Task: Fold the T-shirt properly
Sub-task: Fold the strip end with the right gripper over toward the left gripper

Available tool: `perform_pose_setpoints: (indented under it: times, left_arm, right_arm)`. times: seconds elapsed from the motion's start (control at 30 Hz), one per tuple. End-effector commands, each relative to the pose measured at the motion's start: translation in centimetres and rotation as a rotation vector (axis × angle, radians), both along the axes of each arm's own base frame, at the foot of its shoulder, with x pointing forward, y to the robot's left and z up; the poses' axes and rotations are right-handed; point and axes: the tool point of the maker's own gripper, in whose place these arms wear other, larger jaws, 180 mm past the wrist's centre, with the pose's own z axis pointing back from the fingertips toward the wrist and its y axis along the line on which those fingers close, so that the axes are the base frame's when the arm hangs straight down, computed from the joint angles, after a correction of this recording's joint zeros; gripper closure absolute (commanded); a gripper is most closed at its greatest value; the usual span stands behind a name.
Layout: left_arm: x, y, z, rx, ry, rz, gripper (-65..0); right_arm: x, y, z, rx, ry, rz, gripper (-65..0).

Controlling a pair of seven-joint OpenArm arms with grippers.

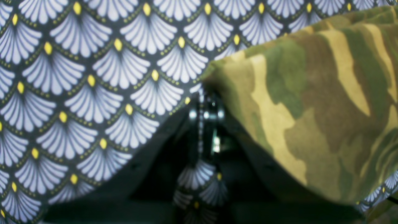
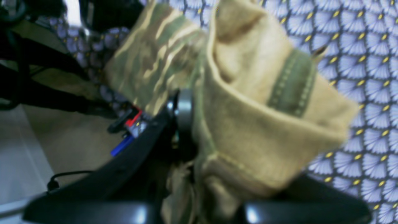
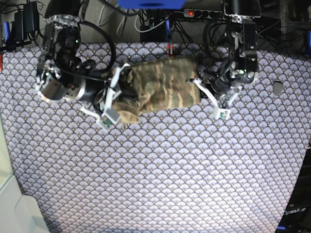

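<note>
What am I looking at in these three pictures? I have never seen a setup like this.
Two robot arms work over a table covered with a fan-patterned cloth. The base view looks down from above; the other two come from cameras on each arm's wrist. A camouflage T-shirt lies bunched between the arms. The right gripper, on the left of the overhead picture, appears closed on a tan fold of it. The left gripper sits at the shirt's other edge, its grip unclear.
</note>
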Motion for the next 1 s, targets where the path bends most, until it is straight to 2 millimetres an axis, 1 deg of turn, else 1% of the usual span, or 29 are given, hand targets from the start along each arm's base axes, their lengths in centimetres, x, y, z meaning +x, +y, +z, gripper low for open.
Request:
perform_pose_setpoints:
  times: [0.0, 0.1, 0.2, 0.3, 0.4, 0.5, 0.57, 0.67, 0.73, 0.93, 0.97]
  left_arm:
    - [-0.4, 0.2, -0.1, 0.015, 0.02, -0.01, -0.3]
    - [-0.5, 0.6, -0.1, 0.026, 0.022, -0.01, -0.3]
    - [-0.9, 0.9, -0.4, 0.032, 0.033, -0.011, -0.3]
    - [-0.9, 0.9, -0.4, 0.034, 0.033, -0.011, -0.3]
    - [-0.9, 0.9, -0.4, 0.034, 0.033, -0.011, -0.3]
    - [-0.9, 0.8, -0.4, 0.031, 0.031, -0.011, -0.3]
    - [-0.8, 0.7, -0.2, 0.027, 0.026, -0.011, -0.3]
    - [-0.7, 0.5, 0.0, 0.019, 0.02, -0.011, -0.3]
    - [-0.7, 0.6, 0.0, 0.02, 0.02, -0.009, -0.3]
    - [-0.3, 0.7, 0.1, 0.021, 0.013, -0.009, -0.3]
    - [0.0, 0.6, 0.3, 0.019, 0.009, -0.008, -0.3]
  right_arm:
    - [0.9, 0.4, 1.8, 0.036, -0.066, 0.01, 0.0]
    - [1.8, -0.1, 2.4, 0.02, -0.095, 0.011, 0.0]
    - [1.9, -0.1, 2.9, 0.016, -0.114, 0.015, 0.0]
    - [1.8, 0.2, 3.1, 0.02, -0.119, 0.018, 0.0]
    - [1.1, 1.7, 2.9, 0.069, -0.096, 0.021, 0.0]
    - [-0.2, 4.1, 2.8, 0.102, -0.076, 0.082, 0.0]
    - [-0.7, 5.8, 3.2, 0.142, -0.083, 0.112, 0.0]
    - [-1.1, 7.1, 3.5, 0.178, -0.093, 0.14, 0.0]
    - [-1.4, 7.5, 3.5, 0.193, -0.093, 0.148, 0.0]
    - [-1.2, 7.6, 2.9, 0.197, -0.073, 0.144, 0.0]
    - [-1.2, 7.6, 2.9, 0.204, -0.074, 0.141, 0.0]
